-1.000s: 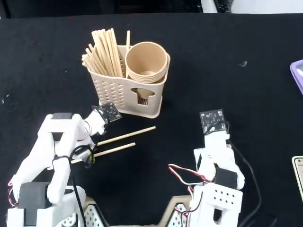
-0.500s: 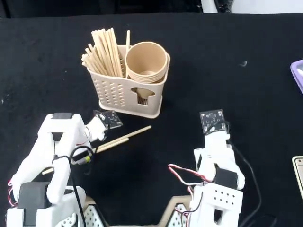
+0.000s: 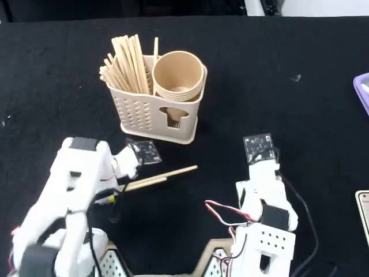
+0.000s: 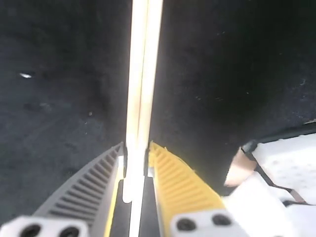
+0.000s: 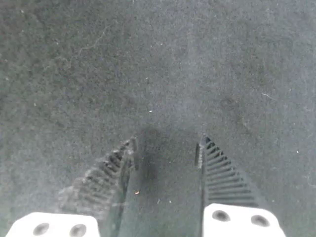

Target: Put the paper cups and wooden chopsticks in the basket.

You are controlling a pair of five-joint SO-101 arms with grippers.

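Observation:
A cream perforated basket (image 3: 151, 113) at the table's back left holds several wooden chopsticks (image 3: 124, 62) and a stack of paper cups (image 3: 178, 76). In front of it, two more wooden chopsticks (image 3: 161, 175) stick out toward the right from my left gripper (image 3: 117, 188), which is shut on them and raised a little off the cloth. The left wrist view shows the pair of chopsticks (image 4: 142, 79) pinched between the yellow-edged fingers (image 4: 168, 173). My right gripper (image 5: 165, 150) hangs open over bare black cloth, with its arm (image 3: 262, 190) folded back near the front edge.
A black cloth (image 3: 277, 81) covers the table. A purple object (image 3: 363, 89) pokes in at the right edge, and a pale object (image 3: 364, 210) lies lower on that side. Open cloth stretches between the basket and the right arm.
The two chopsticks were drawn together into the left gripper, which closed on them. The left arm has since lifted, carrying them along. The right arm stayed still.

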